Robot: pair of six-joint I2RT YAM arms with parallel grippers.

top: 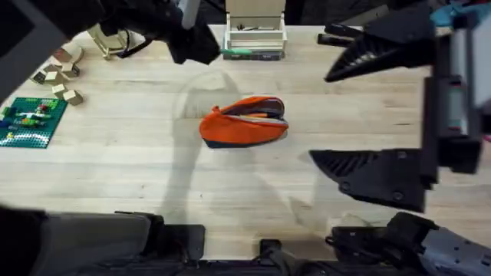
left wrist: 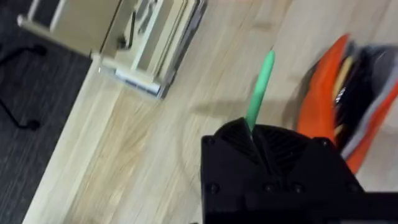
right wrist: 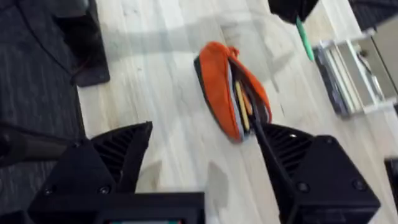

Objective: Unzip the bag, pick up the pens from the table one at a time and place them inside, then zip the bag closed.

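the bag (top: 244, 123) lies mid-table (top: 115, 169), before the tray (top: 255, 38).

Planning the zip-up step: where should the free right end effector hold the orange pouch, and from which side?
Probably the tapered end of the bag, at its left tip in the overhead view, coming from above. The bag lies on its side on the table with the mouth gaping and contents showing, so pinching mid-body would likely close on the opening. The left end effector holds the pen; the right end effector is open.
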